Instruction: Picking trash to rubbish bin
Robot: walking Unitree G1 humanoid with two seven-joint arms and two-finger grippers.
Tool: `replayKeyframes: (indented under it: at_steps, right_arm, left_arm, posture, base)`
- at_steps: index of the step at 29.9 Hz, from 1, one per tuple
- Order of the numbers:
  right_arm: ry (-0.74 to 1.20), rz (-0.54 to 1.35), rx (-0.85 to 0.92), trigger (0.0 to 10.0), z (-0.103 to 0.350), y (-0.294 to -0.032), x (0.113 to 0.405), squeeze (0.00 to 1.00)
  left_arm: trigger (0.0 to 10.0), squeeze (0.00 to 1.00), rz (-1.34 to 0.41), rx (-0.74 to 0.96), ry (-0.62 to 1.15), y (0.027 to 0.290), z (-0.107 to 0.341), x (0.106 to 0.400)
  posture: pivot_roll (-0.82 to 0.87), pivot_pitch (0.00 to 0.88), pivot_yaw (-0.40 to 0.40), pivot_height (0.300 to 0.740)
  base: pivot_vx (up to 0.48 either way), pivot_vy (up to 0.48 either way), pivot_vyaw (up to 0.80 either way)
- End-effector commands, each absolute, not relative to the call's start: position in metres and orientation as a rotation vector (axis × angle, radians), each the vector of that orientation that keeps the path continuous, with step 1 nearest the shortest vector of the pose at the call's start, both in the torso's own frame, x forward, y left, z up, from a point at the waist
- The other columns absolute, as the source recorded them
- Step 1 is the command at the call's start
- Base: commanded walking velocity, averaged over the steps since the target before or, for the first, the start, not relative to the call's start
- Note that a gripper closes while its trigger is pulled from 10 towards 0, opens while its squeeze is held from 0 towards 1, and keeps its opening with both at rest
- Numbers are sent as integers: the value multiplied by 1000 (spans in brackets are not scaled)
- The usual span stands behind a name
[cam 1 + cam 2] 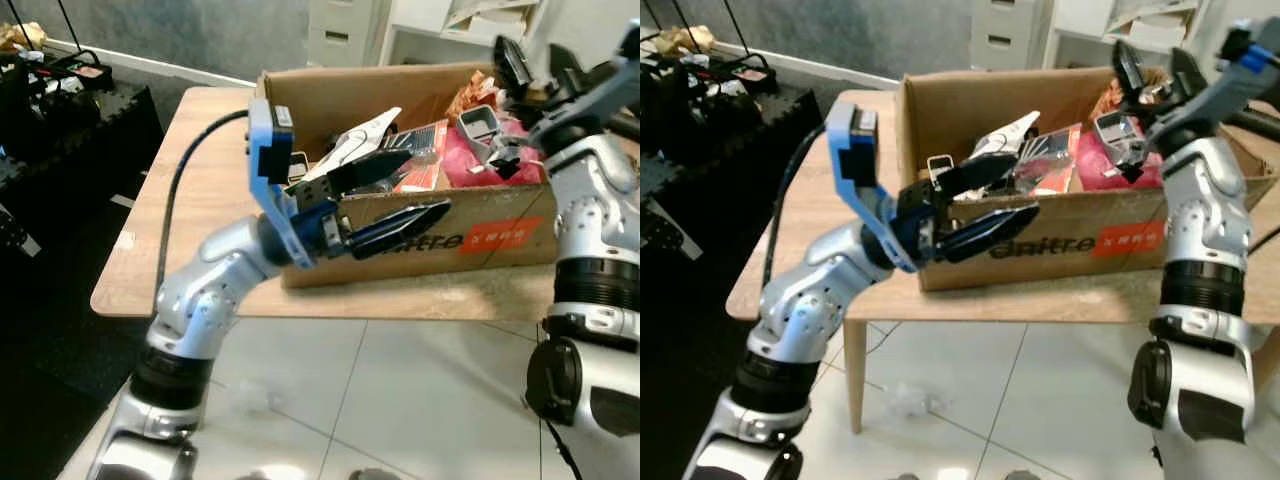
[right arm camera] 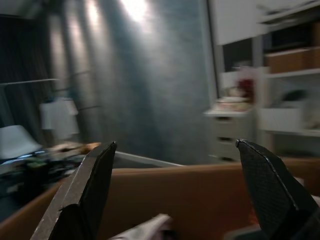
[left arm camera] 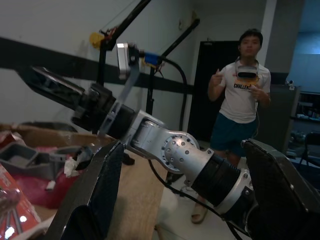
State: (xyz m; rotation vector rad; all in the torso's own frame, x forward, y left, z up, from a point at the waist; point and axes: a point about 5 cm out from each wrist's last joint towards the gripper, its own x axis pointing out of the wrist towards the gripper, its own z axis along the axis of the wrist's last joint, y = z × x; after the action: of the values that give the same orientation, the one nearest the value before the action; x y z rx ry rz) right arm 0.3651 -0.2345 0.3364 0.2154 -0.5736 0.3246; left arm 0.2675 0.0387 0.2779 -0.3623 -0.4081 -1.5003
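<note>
A cardboard box (image 1: 500, 232) stands on a wooden table (image 1: 200, 200). It holds trash: a white wrapper (image 1: 365, 130), a red packet (image 1: 428, 160), a pink bag (image 1: 485, 170) and a grey plastic piece (image 1: 480, 125). My left gripper (image 1: 425, 187) is open in the air, on the near side of the box's front wall and higher than it, touching no cardboard. It holds nothing. My right gripper (image 1: 1152, 68) hangs open above the box's right end, just over the grey piece. In the right wrist view the right gripper (image 2: 175, 144) looks along the box's inner wall (image 2: 190, 195).
A person (image 3: 245, 90) stands beyond the table in the left wrist view. Black equipment (image 1: 60, 100) sits on the floor at the left. White cabinets (image 1: 345, 30) stand behind the table. A crumpled clear wrapper (image 1: 910, 400) lies on the tiled floor under the table's edge.
</note>
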Motion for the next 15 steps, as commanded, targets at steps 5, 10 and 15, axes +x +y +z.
replayKeyframes:
  at_steps: [5,10,15]
  right_arm:
    - [-696,566,203,10000,366,-209,353,0]
    - [-717,694,200,10000,378,-195,352,0]
    - [-706,786,208,10000,380,-185,352,0]
  left_arm:
    - [10000,0,-1484,-383,-410,38,284,265]
    - [10000,0,-1441,-380,-404,33,287,267]
    - [10000,0,-1413,-366,-393,30,287,268]
  posture:
    - [-34,149,60,740]
    - [-42,185,75,740]
    - [-52,214,84,740]
  base:
    - [0,0,0]
    - [0,0,0]
    - [0,0,0]
